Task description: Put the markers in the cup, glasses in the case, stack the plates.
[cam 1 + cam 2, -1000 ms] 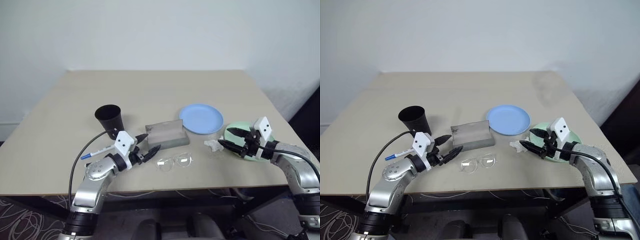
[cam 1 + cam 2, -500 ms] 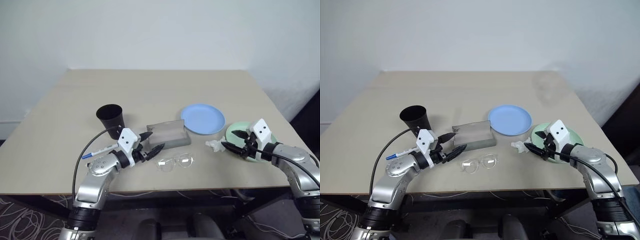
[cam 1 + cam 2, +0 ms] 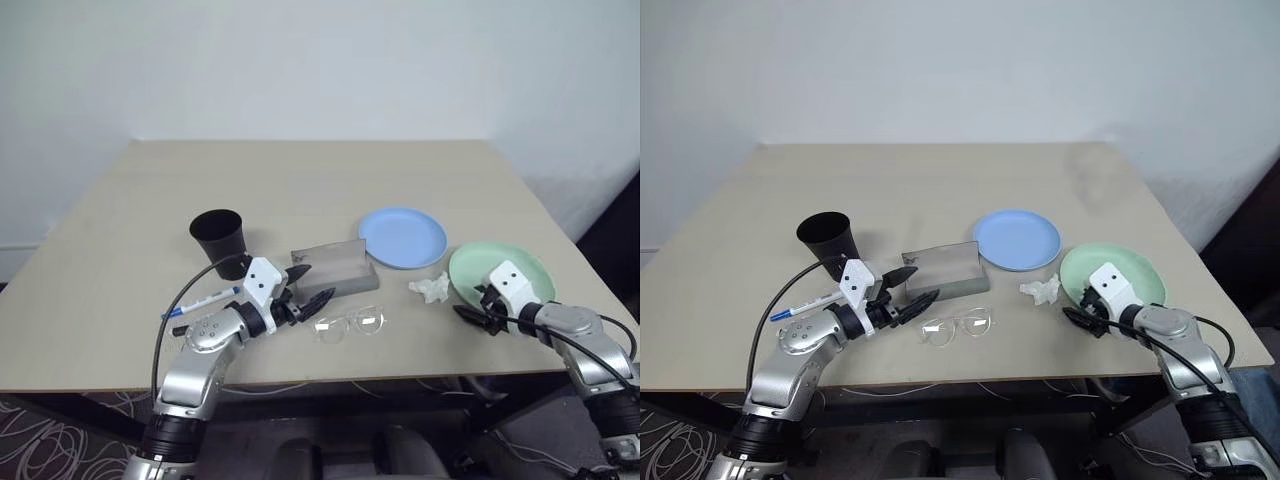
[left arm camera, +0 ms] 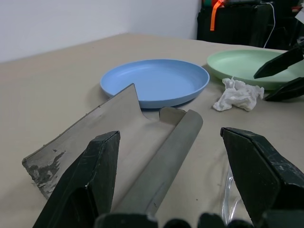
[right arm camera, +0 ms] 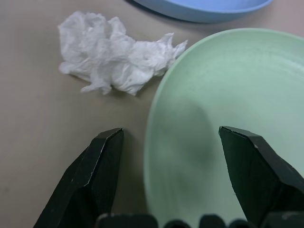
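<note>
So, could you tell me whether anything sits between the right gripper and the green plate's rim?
Nothing visible does. The right gripper is open, its fingers straddling the near rim of the green plate. The crumpled white scrap lies off to one side.

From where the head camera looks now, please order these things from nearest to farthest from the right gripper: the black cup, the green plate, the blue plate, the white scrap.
1. Green plate: its near rim lies between the open fingers of the right gripper.
2. White scrap: just left of that plate.
3. Blue plate: farther back, toward the table's middle.
4. Black cup: far on the left side.
</note>
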Controlling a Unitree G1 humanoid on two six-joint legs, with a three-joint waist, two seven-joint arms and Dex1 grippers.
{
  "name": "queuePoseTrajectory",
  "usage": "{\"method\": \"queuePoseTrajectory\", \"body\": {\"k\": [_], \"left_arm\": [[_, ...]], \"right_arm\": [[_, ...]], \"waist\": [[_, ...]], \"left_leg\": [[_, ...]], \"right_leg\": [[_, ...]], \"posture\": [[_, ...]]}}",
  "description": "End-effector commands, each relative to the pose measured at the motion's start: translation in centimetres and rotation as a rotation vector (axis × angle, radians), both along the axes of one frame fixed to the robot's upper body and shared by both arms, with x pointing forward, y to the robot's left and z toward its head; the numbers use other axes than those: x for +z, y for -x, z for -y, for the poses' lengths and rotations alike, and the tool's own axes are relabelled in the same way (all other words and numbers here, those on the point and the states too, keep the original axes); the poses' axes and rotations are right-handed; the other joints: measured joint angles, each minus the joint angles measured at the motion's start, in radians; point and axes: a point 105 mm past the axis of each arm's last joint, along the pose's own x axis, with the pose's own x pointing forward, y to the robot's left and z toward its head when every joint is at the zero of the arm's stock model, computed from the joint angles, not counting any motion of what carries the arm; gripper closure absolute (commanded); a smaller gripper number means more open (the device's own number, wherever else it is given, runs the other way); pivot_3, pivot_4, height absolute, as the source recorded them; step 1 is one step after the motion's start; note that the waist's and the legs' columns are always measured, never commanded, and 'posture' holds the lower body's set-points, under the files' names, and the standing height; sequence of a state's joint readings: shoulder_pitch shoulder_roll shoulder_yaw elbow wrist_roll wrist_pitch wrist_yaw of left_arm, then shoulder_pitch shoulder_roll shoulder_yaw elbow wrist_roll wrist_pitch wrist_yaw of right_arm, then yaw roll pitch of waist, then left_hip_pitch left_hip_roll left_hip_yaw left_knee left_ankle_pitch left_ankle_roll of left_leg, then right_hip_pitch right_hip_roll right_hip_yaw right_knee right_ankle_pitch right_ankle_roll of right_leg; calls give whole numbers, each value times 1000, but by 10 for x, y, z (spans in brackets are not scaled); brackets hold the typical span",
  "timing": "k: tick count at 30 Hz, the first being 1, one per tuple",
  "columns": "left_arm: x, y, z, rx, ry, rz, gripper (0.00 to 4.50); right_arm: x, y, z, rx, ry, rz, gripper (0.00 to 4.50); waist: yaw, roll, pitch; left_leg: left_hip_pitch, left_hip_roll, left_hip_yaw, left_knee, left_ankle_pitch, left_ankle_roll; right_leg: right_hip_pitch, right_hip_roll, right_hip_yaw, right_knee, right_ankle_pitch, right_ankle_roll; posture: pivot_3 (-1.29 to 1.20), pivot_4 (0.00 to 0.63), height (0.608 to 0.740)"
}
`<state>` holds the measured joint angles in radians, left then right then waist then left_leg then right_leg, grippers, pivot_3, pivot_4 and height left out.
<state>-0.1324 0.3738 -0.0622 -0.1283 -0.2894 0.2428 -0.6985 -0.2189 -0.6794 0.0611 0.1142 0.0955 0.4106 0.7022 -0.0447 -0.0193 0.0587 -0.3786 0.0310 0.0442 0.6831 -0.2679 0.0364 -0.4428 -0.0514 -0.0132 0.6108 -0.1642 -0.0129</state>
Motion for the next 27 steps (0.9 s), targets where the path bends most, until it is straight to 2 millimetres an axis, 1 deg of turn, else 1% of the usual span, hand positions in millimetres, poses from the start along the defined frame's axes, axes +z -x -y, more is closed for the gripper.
{"method": "queuePoseTrajectory", "body": {"k": [1,3,4,6,8,9,10,12,15,17,20,22,27], "left_arm": [[17,-3,4,-16,6,67,902],[17,-3,4,-19,5,69,902],[17,-3,4,-20,5,69,902],[17,-3,5,-23,4,70,902],[17,-3,5,-25,3,71,902],[17,-3,5,-25,3,71,902],[17,-3,5,-26,2,71,902],[17,-3,5,-26,1,71,902],[17,-3,5,-26,0,70,902],[17,-3,5,-26,0,70,902],[17,-3,5,-27,-1,69,902],[16,-4,6,-28,-2,69,902],[17,-4,6,-28,-5,71,902]], "right_arm": [[6,-8,4,-19,36,52,1651],[5,-9,3,-18,38,56,2313],[5,-9,3,-17,38,58,2717],[6,-9,2,-16,38,63,3295],[7,-10,1,-16,40,68,4016],[7,-10,1,-17,43,70,4297],[7,-11,2,-21,47,71,4471],[7,-12,4,-32,59,75,4471],[11,-22,12,-74,114,114,4471],[13,-26,13,-83,124,132,4471],[29,-41,13,-91,130,207,4471],[40,-48,11,-61,149,258,4471],[69,-61,-7,83,158,382,4471]], "waist": [[0,0,0],[0,0,0],[0,0,0],[0,0,0],[0,-1,0],[0,-2,-1],[-1,-3,-1],[-2,-3,-1],[-1,-3,-1],[-1,-3,-1],[0,-3,-1],[0,-1,-1],[-2,-1,-1]], "left_leg": [[0,0,0,0,0,0],[0,0,0,1,0,0],[0,0,0,1,0,0],[0,0,0,1,0,0],[0,0,0,1,0,0],[1,0,0,1,0,0],[1,0,0,1,0,0],[1,1,1,2,0,0],[1,1,0,2,-1,-1],[1,0,1,2,-2,-3],[1,0,0,2,-1,-3],[0,0,0,2,0,1],[-1,-1,2,-1,0,1]], "right_leg": [[0,0,0,0,0,0],[0,0,0,0,0,0],[1,0,0,0,0,0],[1,0,0,0,0,0],[1,0,1,0,0,0],[1,0,1,0,0,0],[1,0,1,0,0,0],[1,0,1,-1,0,0],[1,0,1,-1,0,0],[1,0,1,-1,0,0],[1,0,1,0,0,0],[1,0,1,0,0,0],[-1,1,1,0,1,2]], "posture": [[0,0,721],[0,0,721],[0,0,721],[0,0,721],[0,0,721],[0,0,721],[0,0,721],[0,0,721],[0,0,721],[0,0,721],[0,0,721],[0,0,721],[0,0,721]]}}
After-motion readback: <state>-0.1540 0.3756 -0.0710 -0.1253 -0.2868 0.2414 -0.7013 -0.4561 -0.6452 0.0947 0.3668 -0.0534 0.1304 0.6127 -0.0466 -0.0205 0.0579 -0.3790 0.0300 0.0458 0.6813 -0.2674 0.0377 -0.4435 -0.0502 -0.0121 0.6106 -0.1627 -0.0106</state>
